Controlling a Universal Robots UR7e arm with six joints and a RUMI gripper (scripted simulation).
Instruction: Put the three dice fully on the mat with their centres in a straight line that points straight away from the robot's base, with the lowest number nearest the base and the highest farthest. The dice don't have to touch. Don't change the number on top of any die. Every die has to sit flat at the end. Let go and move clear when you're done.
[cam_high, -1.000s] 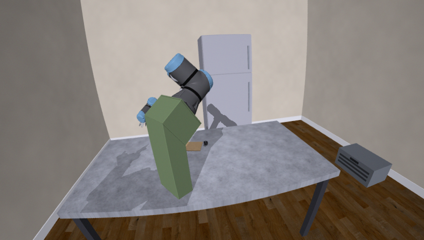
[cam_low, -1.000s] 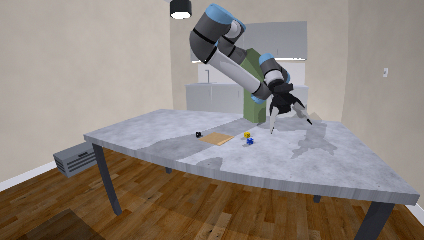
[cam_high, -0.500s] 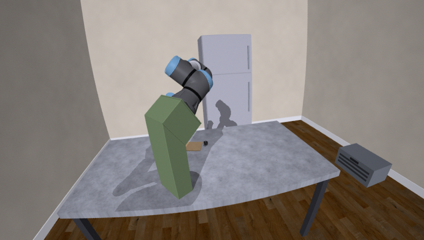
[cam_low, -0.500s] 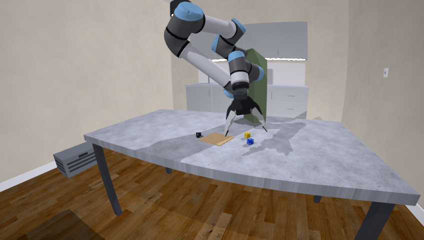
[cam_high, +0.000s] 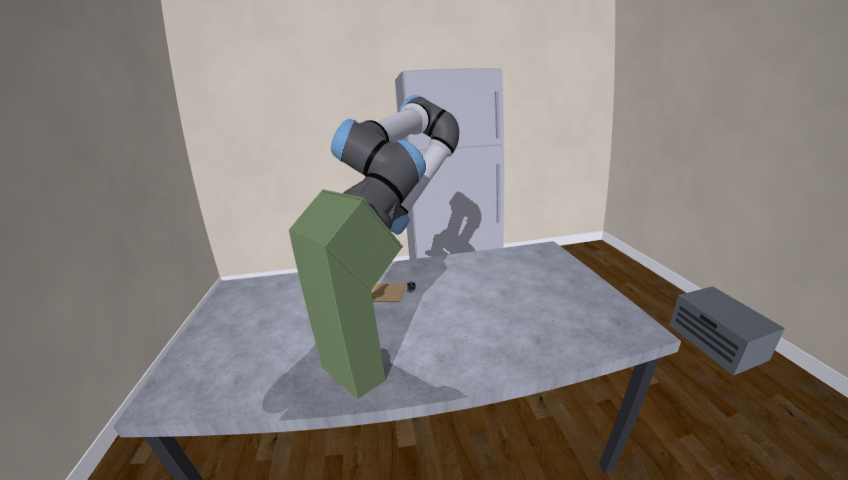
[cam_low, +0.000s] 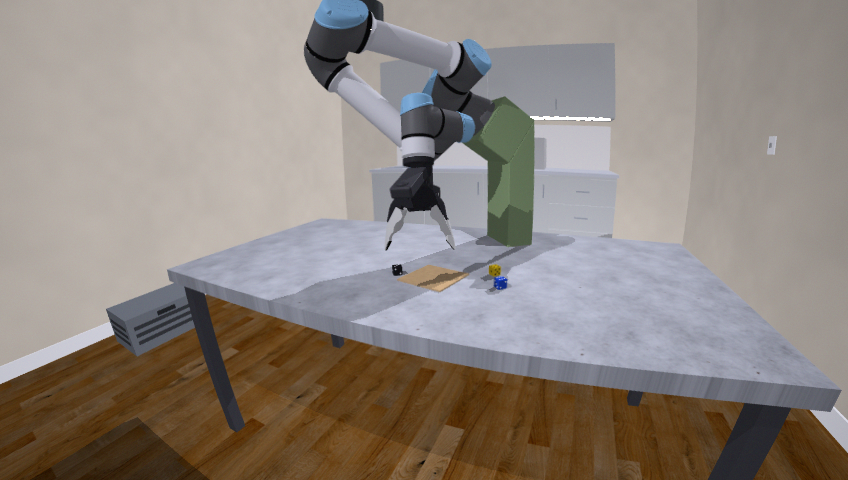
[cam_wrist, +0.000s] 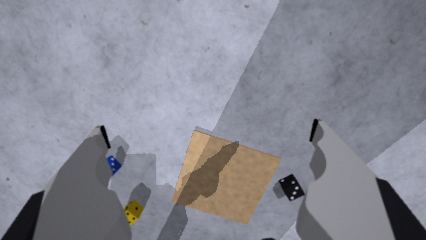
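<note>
A tan mat (cam_wrist: 227, 175) lies on the grey table, also seen in the exterior view (cam_low: 433, 277) and partly in the top view (cam_high: 387, 292). A black die (cam_wrist: 291, 187) (cam_low: 396, 270) (cam_high: 411, 287) sits on the table just off one side of the mat. A blue die (cam_wrist: 114, 164) (cam_low: 501, 283) and a yellow die (cam_wrist: 132, 211) (cam_low: 494, 270) sit close together off the opposite side. My gripper (cam_low: 418, 242) (cam_wrist: 210, 123) hangs wide open and empty well above the mat, pointing down.
The green robot pedestal (cam_low: 508, 172) stands on the table behind the mat and hides the gripper in the top view (cam_high: 342, 291). A grey box (cam_high: 726, 328) sits on the floor beside the table. A fridge (cam_high: 458, 160) stands at the wall.
</note>
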